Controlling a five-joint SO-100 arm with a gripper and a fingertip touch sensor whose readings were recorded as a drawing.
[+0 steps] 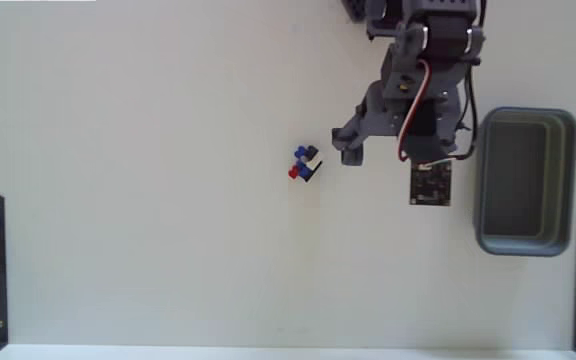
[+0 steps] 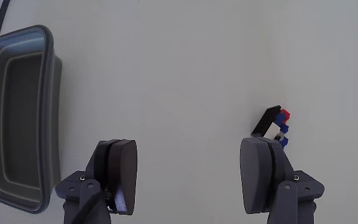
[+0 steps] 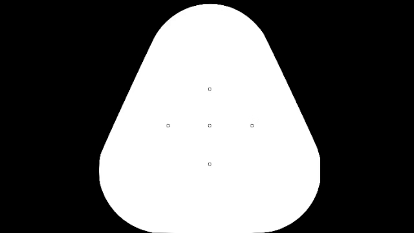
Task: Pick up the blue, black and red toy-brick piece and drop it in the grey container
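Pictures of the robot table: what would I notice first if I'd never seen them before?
Probably the robot arm with its open gripper, hanging over the white table at the top of the fixed view. Next, the tiny colourful toy-brick piece lying alone near the middle, just left of the gripper. Then the big grey container, empty at the right edge.

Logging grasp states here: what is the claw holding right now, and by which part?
Nothing. The claw is open and empty; the toy-brick piece lies on the table just beyond one finger, outside the gap.

Bare table (image 2: 185, 74) between claw (image 2: 188, 177) fingers; brick piece (image 2: 275, 124) beside right finger
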